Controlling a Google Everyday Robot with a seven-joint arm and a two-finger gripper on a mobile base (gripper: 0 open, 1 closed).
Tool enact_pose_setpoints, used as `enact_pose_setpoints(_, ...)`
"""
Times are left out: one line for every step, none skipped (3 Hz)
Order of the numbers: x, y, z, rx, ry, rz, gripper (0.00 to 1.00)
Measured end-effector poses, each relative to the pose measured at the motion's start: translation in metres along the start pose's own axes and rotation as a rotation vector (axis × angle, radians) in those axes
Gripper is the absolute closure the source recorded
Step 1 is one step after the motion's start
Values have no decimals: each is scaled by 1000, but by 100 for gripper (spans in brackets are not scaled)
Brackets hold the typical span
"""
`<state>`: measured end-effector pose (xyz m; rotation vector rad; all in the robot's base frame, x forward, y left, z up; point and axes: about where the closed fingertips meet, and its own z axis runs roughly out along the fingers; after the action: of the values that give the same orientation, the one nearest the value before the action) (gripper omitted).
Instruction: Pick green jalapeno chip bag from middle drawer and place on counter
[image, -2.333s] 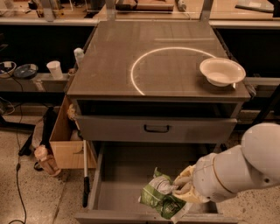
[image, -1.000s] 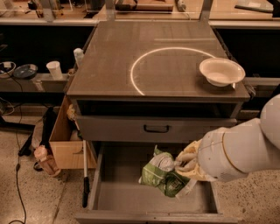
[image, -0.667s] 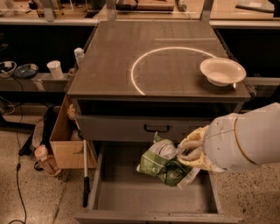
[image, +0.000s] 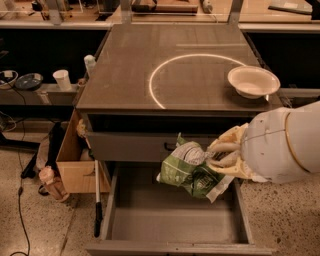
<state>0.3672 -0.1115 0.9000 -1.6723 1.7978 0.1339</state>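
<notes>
Jaws closed on the green jalapeno chip bag (image: 187, 169), which trails left of the gripper (image: 220, 156), clear above the middle drawer (image: 165, 222) floor — the counter (image: 125, 70) lies a little lower than the gripper, farther back.

Gripper (image: 216, 156) in front of the counter (image: 120, 65), a little above its top's height and toward the front-right corner. My fingers (image: 225, 147) are pinched onto the right side of the green jalapeno chip bag (image: 186, 170). The bag is crumpled and tilted, white-grey patch on top. It hangs over the back of the open middle drawer (image: 165, 220), overlapping the grey drawer front (image: 125, 146) above. On the counter: white circle arc (image: 152, 90) around the middle, white bowl (image: 252, 81) upright at the right edge. Cardboard box (image: 75, 167) on the ground below the left edge, paper cup (image: 62, 79) on a shelf further left
</notes>
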Motion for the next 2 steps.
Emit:
enact_pose_setpoints(-20, -24, -25, 61, 1, -42, 100)
enact_pose_setpoints(-31, -41, -39, 95, 0, -63, 100)
